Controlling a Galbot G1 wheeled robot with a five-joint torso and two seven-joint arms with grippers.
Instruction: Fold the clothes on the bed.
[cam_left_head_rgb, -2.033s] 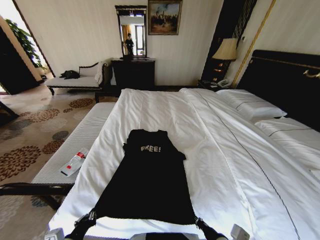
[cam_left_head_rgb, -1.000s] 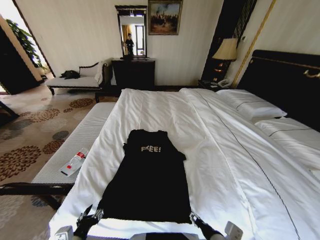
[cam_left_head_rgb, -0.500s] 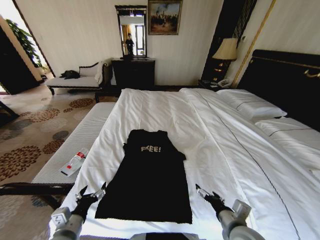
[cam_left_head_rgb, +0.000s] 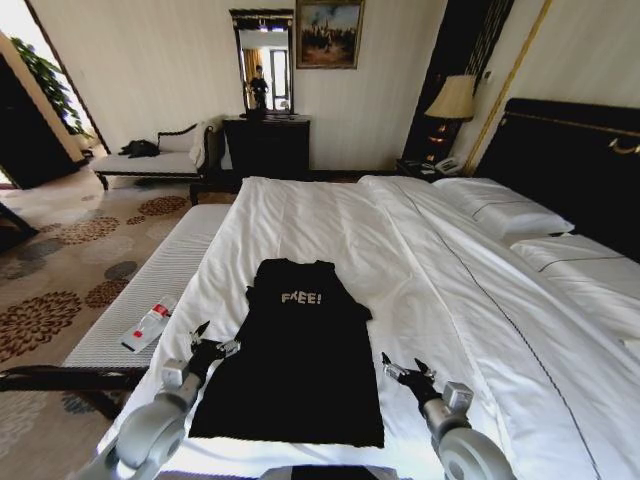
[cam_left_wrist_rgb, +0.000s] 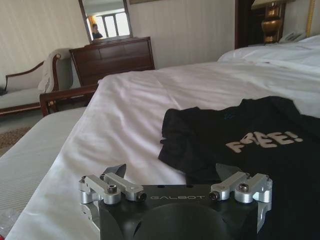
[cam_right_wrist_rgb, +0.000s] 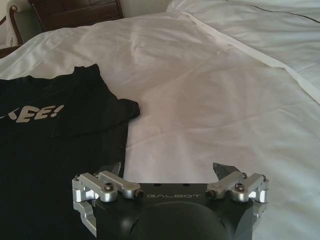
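Observation:
A black T-shirt (cam_left_head_rgb: 300, 360) printed "FREE!" lies flat on the white bed (cam_left_head_rgb: 330, 220), collar toward the far side. My left gripper (cam_left_head_rgb: 212, 342) hovers open at the shirt's left edge, about halfway along it. My right gripper (cam_left_head_rgb: 402, 368) hovers open just off the shirt's right edge, over bare sheet. In the left wrist view the left gripper (cam_left_wrist_rgb: 172, 172) is empty, with the shirt (cam_left_wrist_rgb: 250, 150) and its sleeve ahead of it. The right wrist view has the right gripper (cam_right_wrist_rgb: 167, 170) empty, the shirt (cam_right_wrist_rgb: 50, 135) to one side and white sheet ahead.
A narrow light bench (cam_left_head_rgb: 170, 270) runs along the bed's left side with a small bottle (cam_left_head_rgb: 148, 326) on it. Pillows (cam_left_head_rgb: 505, 212) lie at the right by the dark headboard (cam_left_head_rgb: 570, 160). A dresser (cam_left_head_rgb: 265, 145) and patterned carpet (cam_left_head_rgb: 60, 260) lie beyond.
Both grippers held the shirt's near hem corners, then let go and opened. They have since risen and moved forward along the shirt's two sides. The hem still lies in about the same place on the bed.

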